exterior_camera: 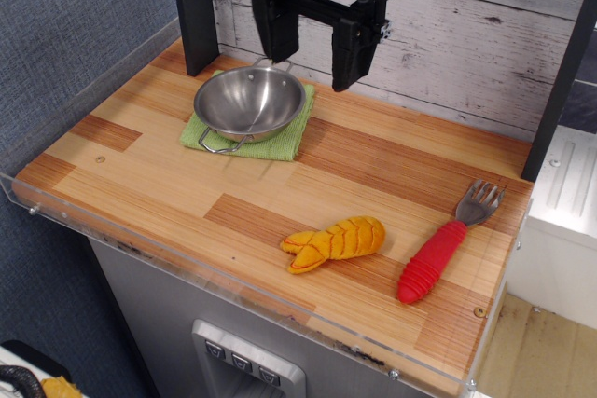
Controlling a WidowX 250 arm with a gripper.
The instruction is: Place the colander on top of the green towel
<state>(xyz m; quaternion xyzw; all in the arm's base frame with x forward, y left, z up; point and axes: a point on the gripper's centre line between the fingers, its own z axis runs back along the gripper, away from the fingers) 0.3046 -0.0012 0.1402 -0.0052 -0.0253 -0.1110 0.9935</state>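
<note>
The shiny steel colander (249,102) sits upright on the light green towel (280,141) at the back left of the wooden counter. Its two wire loop handles show at the front left and back right of the rim. The towel's edges stick out around the bowl. My black gripper (313,67) hangs open above and just behind the colander's far rim, near the plank wall. Its two fingers are spread wide and hold nothing.
A yellow plush fish (334,241) lies at the front centre. A fork with a red handle (446,244) lies at the front right. A black post (196,8) stands at the back left. A clear plastic lip (187,266) runs along the counter's front and right edges.
</note>
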